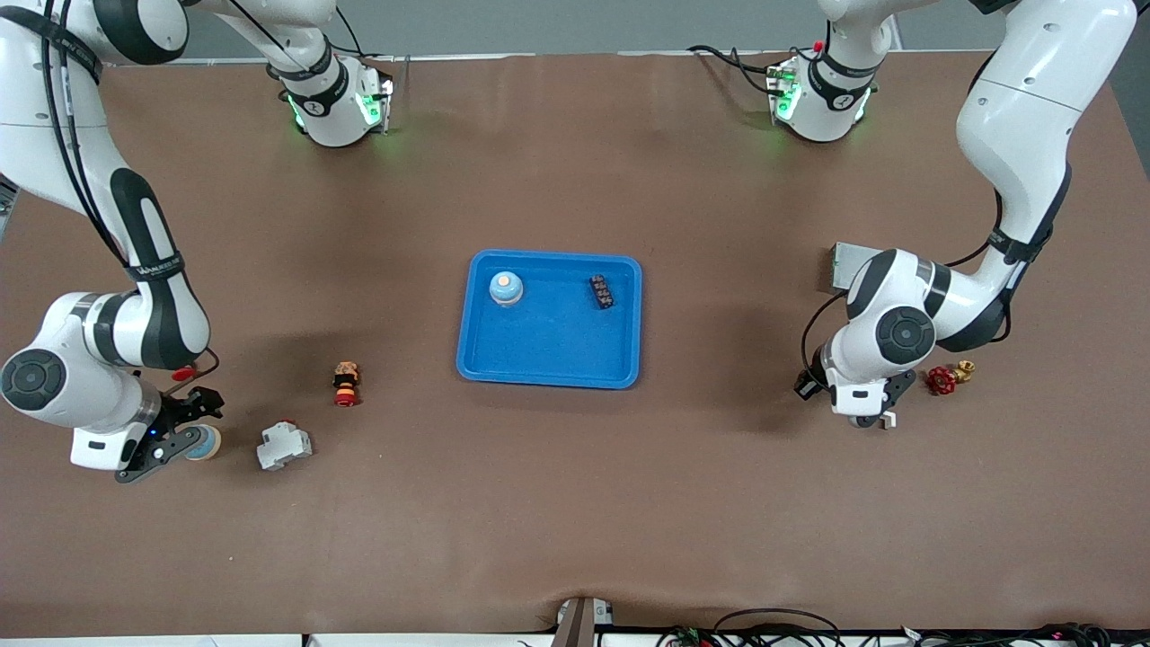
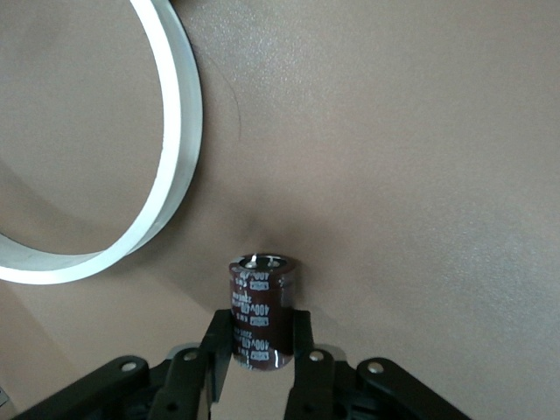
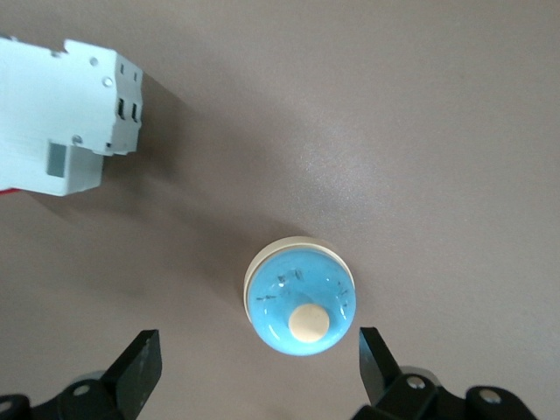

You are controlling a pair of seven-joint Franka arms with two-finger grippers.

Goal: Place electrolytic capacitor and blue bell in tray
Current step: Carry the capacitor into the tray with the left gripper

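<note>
A dark brown electrolytic capacitor [image 2: 260, 308] lies on its side on the brown table, and my left gripper [image 2: 259, 329] is shut on its body. In the front view this gripper [image 1: 873, 417] is low at the left arm's end of the table, and its hand hides the capacitor. A blue bell [image 3: 302, 297] with a cream button sits on the table between the fingers of my open right gripper [image 3: 258, 350], apart from both. The front view shows that bell [image 1: 206, 442] beside the right gripper [image 1: 176, 438]. The bright-blue tray [image 1: 550, 368] lies mid-table with another blue bell [image 1: 506, 288] in it.
A black terminal block [image 1: 602, 291] lies in the tray. A white circuit breaker [image 1: 285, 446] and a red-and-yellow push button [image 1: 346, 384] sit near the right gripper. A red-handled brass valve [image 1: 945, 378] and a grey metal box [image 1: 846, 261] are by the left arm. A silver ring [image 2: 175, 157] lies near the capacitor.
</note>
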